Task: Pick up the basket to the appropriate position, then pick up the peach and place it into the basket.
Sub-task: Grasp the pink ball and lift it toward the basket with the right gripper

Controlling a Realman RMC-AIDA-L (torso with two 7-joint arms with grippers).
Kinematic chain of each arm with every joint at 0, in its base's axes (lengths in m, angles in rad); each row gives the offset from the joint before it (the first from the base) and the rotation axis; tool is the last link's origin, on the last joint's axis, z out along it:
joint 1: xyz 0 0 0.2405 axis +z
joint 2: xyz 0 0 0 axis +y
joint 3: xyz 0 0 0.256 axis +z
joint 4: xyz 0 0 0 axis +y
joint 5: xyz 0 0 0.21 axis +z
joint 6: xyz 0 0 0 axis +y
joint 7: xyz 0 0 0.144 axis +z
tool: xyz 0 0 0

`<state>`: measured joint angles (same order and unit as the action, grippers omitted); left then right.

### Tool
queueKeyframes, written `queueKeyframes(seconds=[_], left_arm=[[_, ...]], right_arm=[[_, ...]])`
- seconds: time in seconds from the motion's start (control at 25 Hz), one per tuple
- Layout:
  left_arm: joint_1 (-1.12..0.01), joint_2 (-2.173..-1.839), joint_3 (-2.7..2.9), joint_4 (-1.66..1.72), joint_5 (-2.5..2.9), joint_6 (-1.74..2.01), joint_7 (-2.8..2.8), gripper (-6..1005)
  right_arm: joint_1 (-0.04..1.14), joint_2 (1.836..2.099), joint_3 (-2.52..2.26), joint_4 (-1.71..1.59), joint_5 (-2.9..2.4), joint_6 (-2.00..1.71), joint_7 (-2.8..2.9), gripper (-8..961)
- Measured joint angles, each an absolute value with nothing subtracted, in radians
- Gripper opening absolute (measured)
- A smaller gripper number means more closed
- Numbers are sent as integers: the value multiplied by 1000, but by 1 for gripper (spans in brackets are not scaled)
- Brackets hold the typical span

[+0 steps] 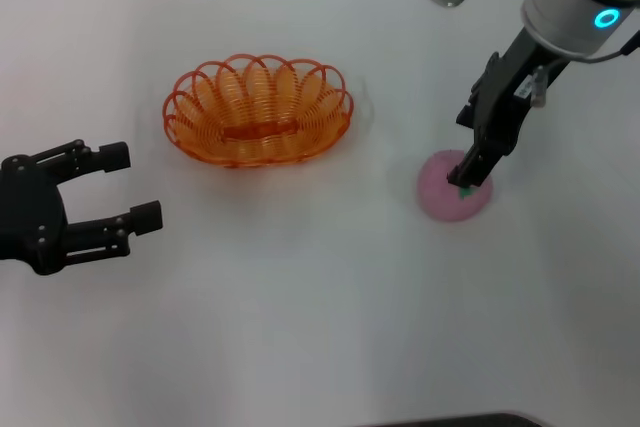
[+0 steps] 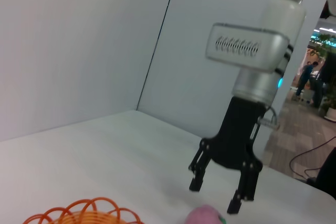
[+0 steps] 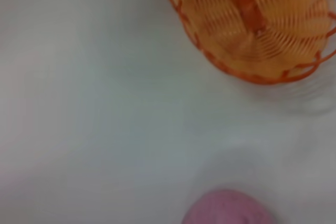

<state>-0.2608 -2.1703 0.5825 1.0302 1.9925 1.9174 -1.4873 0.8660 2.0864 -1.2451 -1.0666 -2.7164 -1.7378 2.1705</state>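
From the head view, the right gripper (image 1: 478, 165) hangs open over the peach (image 1: 455, 187) on the table (image 1: 320, 327), well apart from the basket (image 1: 258, 110), while the left gripper (image 1: 95, 192) waits open at the left; in the left wrist view its fingers (image 2: 236, 200) stand above the peach (image 2: 206, 216), so closing too high could make the round fruit roll away; the right wrist view shows only the peach (image 3: 228, 208) and the basket (image 3: 252, 24).

Right arm: extended down from the upper right of the head view, silver wrist section lit with a blue ring, black gripper body pointing downward. Right gripper (image 1: 472, 175) is low over the table, fingers parted; the left wrist view confirms two black fingers (image 2: 236, 201) spread with a clear gap between them, tips pointing down.

Left arm: off to the left side, wrist roughly level. Left gripper (image 1: 130, 187) points toward the right gripper's side, fingers spread wide, holding nothing.
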Motion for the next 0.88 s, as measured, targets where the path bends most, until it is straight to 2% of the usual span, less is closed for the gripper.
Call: queueKeyframes(seconds=[0.68, 0.88], left_arm=[[-275, -2169, 590, 1021, 1986, 1919, -1504, 862], [-275, -2169, 590, 1021, 1986, 1920, -1510, 862]], right_arm=[[869, 2095, -1338, -920, -2661, -1616, 2126, 810], [872, 2089, -1335, -916, -2639, -1608, 2120, 714]])
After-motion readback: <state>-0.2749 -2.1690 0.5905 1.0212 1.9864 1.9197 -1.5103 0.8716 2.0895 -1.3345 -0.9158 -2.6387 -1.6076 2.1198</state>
